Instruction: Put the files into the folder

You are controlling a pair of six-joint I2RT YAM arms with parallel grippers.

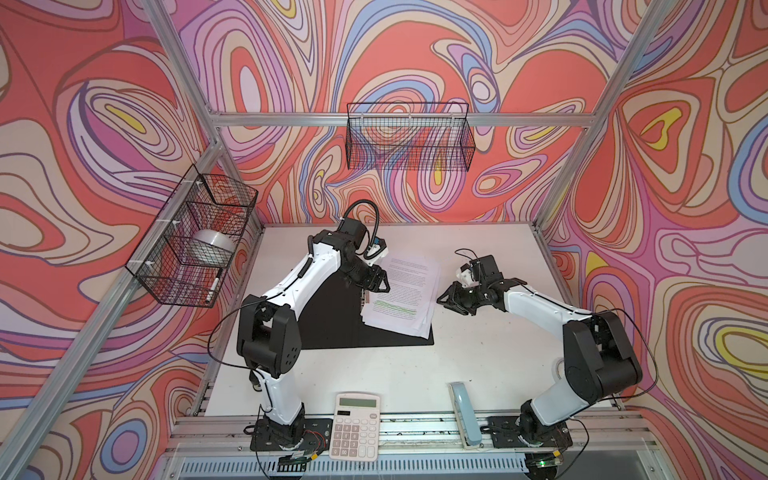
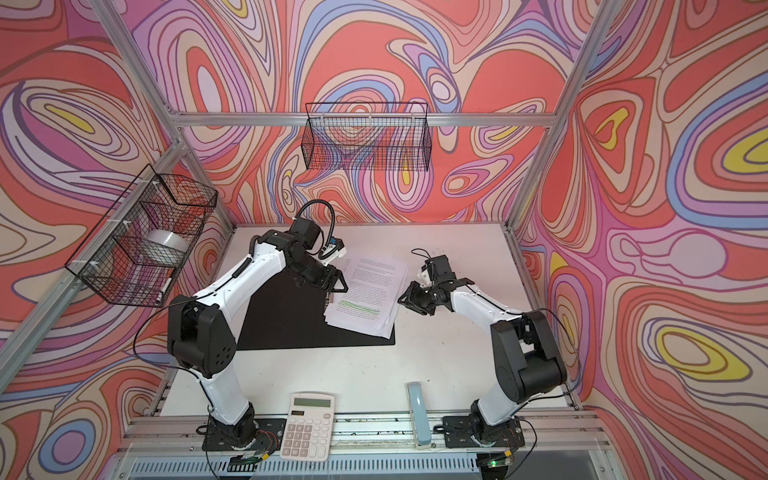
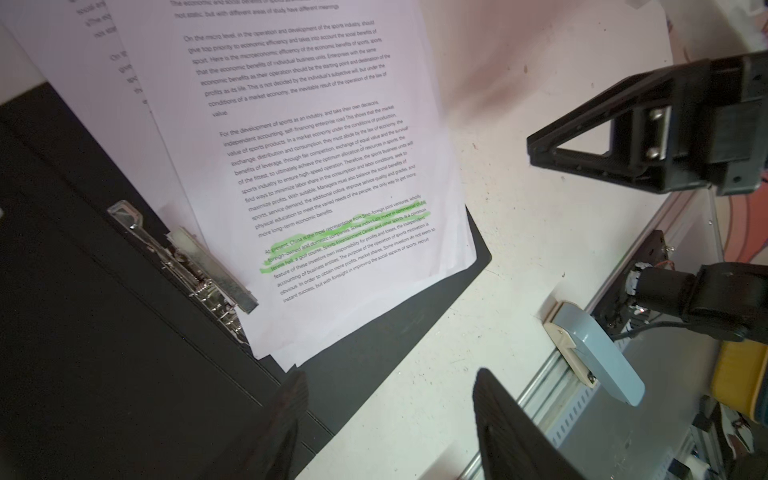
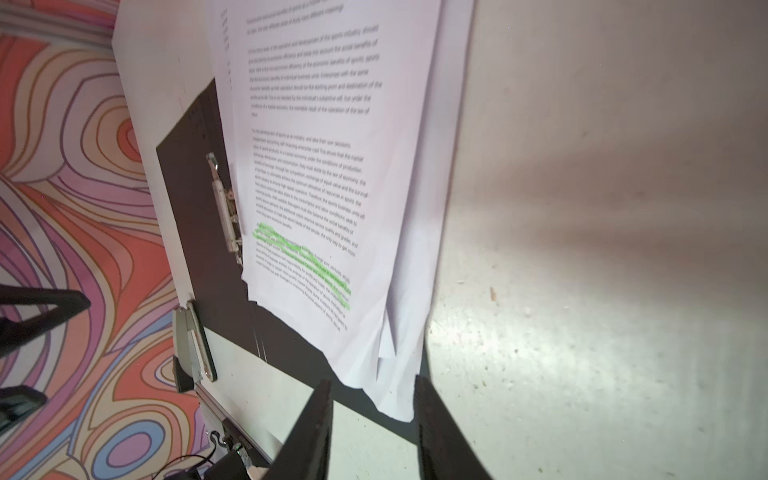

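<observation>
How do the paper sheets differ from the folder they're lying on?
The files are white with printed text and green highlighting; the folder's inside is plain black. The files are a loose, fanned stack of sheets; the folder is one spread-open cover with a metal clip. The files cover part of the folder yet overhang its far edge. Both lie flat on the table.

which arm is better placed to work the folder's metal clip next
Left, probably: the left claw hovers open by the clip on the folder; the right claw sits across the files, off their other edge.
</observation>
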